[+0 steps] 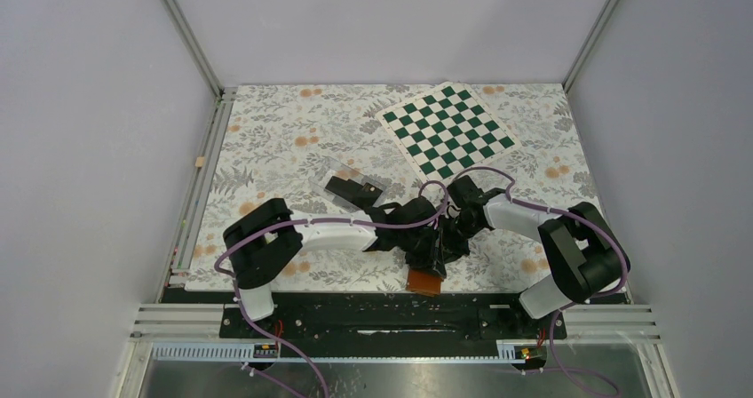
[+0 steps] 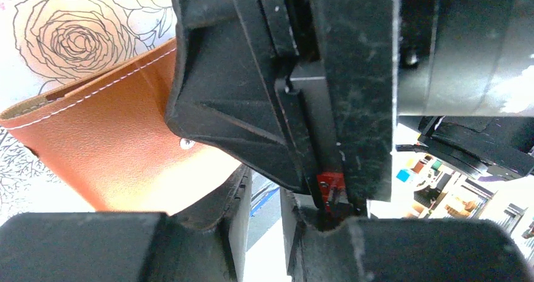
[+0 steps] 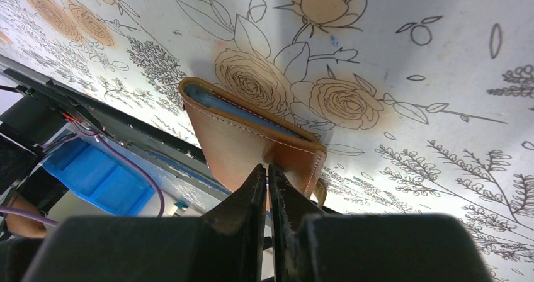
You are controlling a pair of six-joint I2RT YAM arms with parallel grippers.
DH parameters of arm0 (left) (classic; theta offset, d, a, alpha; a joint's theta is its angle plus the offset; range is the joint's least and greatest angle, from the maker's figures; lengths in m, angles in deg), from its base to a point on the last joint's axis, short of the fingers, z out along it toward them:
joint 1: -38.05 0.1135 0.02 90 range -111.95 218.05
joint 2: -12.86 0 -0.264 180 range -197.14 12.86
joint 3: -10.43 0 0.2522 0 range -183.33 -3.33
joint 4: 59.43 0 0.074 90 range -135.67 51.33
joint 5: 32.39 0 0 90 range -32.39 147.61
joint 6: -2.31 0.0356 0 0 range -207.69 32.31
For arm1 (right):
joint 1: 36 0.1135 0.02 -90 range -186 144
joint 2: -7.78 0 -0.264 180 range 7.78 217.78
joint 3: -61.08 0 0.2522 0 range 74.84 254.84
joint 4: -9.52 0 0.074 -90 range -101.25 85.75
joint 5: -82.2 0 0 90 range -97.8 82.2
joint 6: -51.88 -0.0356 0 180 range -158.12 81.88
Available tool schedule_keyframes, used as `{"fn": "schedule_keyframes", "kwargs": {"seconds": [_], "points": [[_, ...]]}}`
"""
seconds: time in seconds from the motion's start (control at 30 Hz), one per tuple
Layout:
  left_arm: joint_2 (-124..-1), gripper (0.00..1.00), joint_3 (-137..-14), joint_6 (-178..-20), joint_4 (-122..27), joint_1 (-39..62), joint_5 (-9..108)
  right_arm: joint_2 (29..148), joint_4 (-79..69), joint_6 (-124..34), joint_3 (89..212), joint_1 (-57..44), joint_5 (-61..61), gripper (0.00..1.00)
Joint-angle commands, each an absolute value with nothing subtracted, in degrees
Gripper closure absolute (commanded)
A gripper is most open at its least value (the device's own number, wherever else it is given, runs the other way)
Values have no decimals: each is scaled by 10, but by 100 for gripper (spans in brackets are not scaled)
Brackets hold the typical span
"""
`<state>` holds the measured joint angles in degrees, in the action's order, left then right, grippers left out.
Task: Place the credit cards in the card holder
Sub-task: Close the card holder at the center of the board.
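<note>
The tan-brown card holder (image 1: 424, 282) lies closed at the table's front edge, partly hidden under both grippers. In the right wrist view the card holder (image 3: 245, 137) shows pale blue sleeves along its far edge. My right gripper (image 3: 267, 172) is shut, its tips pinching the near leather cover. My left gripper (image 2: 266, 231) sits right beside the card holder (image 2: 107, 150), jaws a narrow gap apart with nothing between them. The right gripper's black body fills most of the left wrist view. A dark stack of credit cards (image 1: 344, 187) lies further back on the table, apart from both grippers (image 1: 435, 251).
A clear plastic box (image 1: 339, 169) holds the cards. A green-and-white chessboard (image 1: 448, 127) lies at the back right. The floral cloth (image 1: 266, 149) covers the table. A black rail (image 1: 355, 314) runs along the front edge, right below the card holder.
</note>
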<state>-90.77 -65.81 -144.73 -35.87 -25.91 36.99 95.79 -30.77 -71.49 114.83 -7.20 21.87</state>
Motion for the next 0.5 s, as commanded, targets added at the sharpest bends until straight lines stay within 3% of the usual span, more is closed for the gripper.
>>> {"fn": "schedule_keyframes", "kwargs": {"seconds": [0.0,0.47], "points": [[-945,77,-678,-1457,-367,-259,401,975,-297,-717,1137,-60,195,88],[-934,69,-685,-1448,-334,-267,465,1001,-267,-730,1137,-62,224,88]]}}
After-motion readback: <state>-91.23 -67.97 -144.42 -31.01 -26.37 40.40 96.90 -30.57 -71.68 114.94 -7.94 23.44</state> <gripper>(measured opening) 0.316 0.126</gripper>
